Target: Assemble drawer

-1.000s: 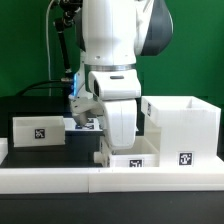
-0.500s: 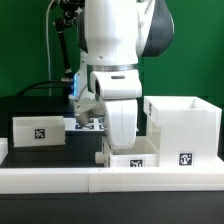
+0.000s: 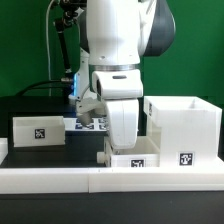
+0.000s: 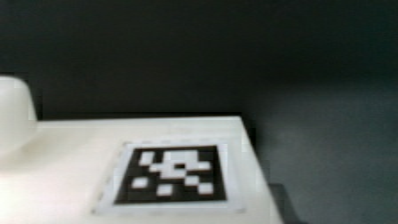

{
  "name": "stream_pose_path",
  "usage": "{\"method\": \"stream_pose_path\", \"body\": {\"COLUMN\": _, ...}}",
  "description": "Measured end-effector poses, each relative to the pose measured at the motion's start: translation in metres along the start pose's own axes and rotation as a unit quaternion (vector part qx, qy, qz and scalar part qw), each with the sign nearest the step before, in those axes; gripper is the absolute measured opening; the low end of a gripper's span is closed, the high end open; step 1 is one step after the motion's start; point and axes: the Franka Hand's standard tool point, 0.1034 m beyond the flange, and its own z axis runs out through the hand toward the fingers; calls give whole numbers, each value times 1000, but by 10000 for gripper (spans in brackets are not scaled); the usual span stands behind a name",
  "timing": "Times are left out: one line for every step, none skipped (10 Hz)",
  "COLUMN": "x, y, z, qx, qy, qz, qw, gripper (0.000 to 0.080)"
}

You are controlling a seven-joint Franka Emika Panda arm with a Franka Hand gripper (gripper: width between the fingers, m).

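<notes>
The tall white box [image 3: 185,128] stands at the exterior view's right, with its tag low on the front. One shallow tray [image 3: 38,131] sits at the left. A second tray [image 3: 134,160] sits in the middle front. My gripper [image 3: 122,130] hangs low right over this middle tray, and its fingers are hidden behind the hand and the tray wall. The wrist view shows a white surface with a black-and-white tag [image 4: 175,176] very close and blurred. No fingers show there.
A long low white rail [image 3: 70,178] runs along the front of the black table. The marker board [image 3: 90,124] lies behind my hand. A rounded white shape [image 4: 15,115] is at the edge of the wrist view. A green wall stands behind.
My hand has shifted slightly toward the exterior view's right, uncovering more of the marker board behind it. The middle tray has slid slightly right with my hand; the box and left tray have not moved.
</notes>
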Motion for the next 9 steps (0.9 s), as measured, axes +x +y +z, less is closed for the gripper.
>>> {"method": "stream_pose_path", "body": {"x": 2, "y": 0, "z": 0, "qx": 0, "qy": 0, "qz": 6, "qw": 1000, "gripper": 41}}
{"method": "stream_pose_path", "body": {"x": 4, "y": 0, "z": 0, "qx": 0, "qy": 1, "qz": 16, "qw": 1000, "gripper": 41}}
{"method": "stream_pose_path", "body": {"x": 5, "y": 0, "z": 0, "qx": 1, "qy": 1, "qz": 24, "qw": 1000, "gripper": 41}}
{"method": "stream_pose_path", "body": {"x": 6, "y": -1, "z": 1, "qx": 1, "qy": 1, "qz": 27, "qw": 1000, "gripper": 41}}
{"method": "stream_pose_path", "body": {"x": 6, "y": -1, "z": 1, "qx": 1, "qy": 0, "qz": 23, "qw": 1000, "gripper": 41}}
{"method": "stream_pose_path", "body": {"x": 5, "y": 0, "z": 1, "qx": 0, "qy": -3, "qz": 10, "qw": 1000, "gripper": 41}}
{"method": "stream_pose_path", "body": {"x": 5, "y": 0, "z": 1, "qx": 0, "qy": -3, "qz": 13, "qw": 1000, "gripper": 41}}
{"method": "stream_pose_path", "body": {"x": 5, "y": 0, "z": 1, "qx": 0, "qy": -3, "qz": 13, "qw": 1000, "gripper": 41}}
{"method": "stream_pose_path", "body": {"x": 4, "y": 0, "z": 1, "qx": 0, "qy": -3, "qz": 13, "qw": 1000, "gripper": 41}}
